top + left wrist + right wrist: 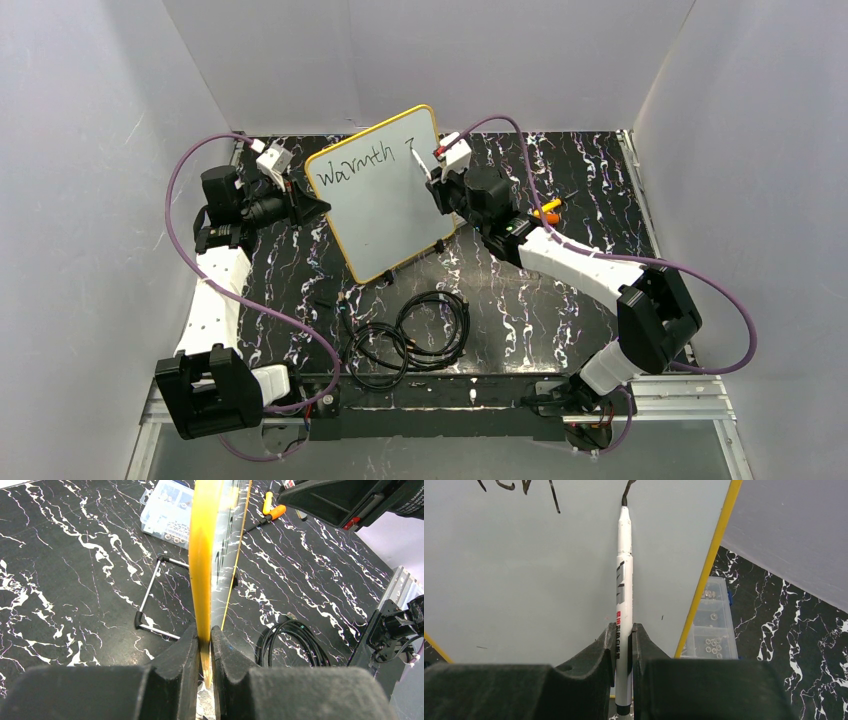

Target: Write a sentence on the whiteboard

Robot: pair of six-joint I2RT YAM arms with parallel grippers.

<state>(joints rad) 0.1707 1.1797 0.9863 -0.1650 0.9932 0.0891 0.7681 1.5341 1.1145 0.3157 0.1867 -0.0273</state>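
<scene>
Whiteboard (385, 205) stands propped on the desk (520, 310), mid-back, between my arms. Left fingers (180, 655) pinch its yellow left edge. Of the sentence (355, 170), only "Warmth" is written, top line; one stroke (412, 146) of the next word sits beside it. Lower board blank white. Right fingers (596, 652) clamp the marker (625, 580), tip on board.

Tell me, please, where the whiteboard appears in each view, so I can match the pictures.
Top external: the whiteboard stands at upper centre, with "Warmth" written along its top.
Left wrist: the whiteboard is edge-on at centre, its yellow edge clamped in the left gripper.
Right wrist: the whiteboard fills the upper left, behind the marker.
Shared landmark: the clear compartment box, in both wrist views; not visible from above.
</scene>
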